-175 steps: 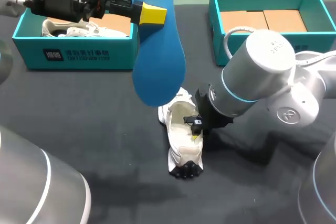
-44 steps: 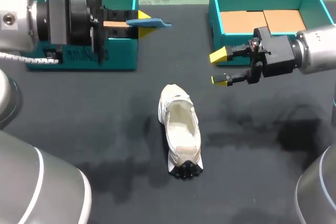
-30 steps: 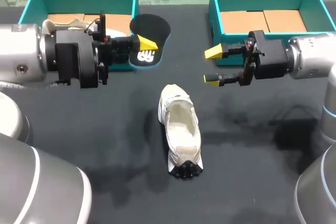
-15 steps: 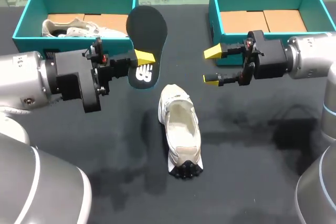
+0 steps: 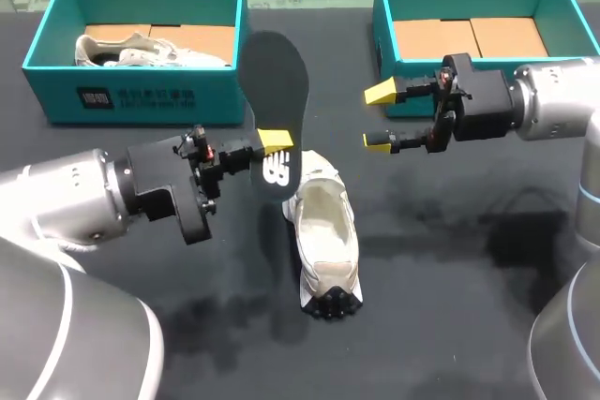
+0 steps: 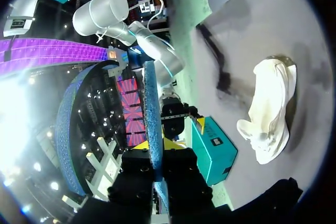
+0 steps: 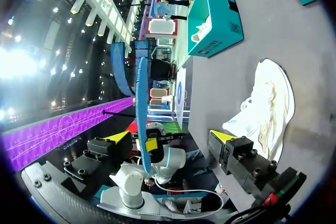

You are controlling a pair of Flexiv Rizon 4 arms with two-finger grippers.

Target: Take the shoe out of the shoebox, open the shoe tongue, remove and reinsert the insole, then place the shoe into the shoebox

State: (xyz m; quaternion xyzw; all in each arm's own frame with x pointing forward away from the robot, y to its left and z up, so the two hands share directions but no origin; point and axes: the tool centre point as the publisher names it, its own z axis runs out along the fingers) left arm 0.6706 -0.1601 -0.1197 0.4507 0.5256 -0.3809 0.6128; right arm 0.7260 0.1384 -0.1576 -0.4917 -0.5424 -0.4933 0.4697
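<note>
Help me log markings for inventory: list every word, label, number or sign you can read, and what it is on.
Insole, in the left hand: white logo mark at one end; no readable words.
Left shoebox, front wall: white print, too small to read.
Right shoebox: small white mark on a wall, too small to read.
Shoe on the table: no text seen.

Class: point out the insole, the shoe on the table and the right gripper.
insole (image 5: 275,81): head view, its dark forepart.
shoe (image 5: 326,222): head view, its open inside.
right gripper (image 5: 379,117): head view, midway between its fingertips.
</note>
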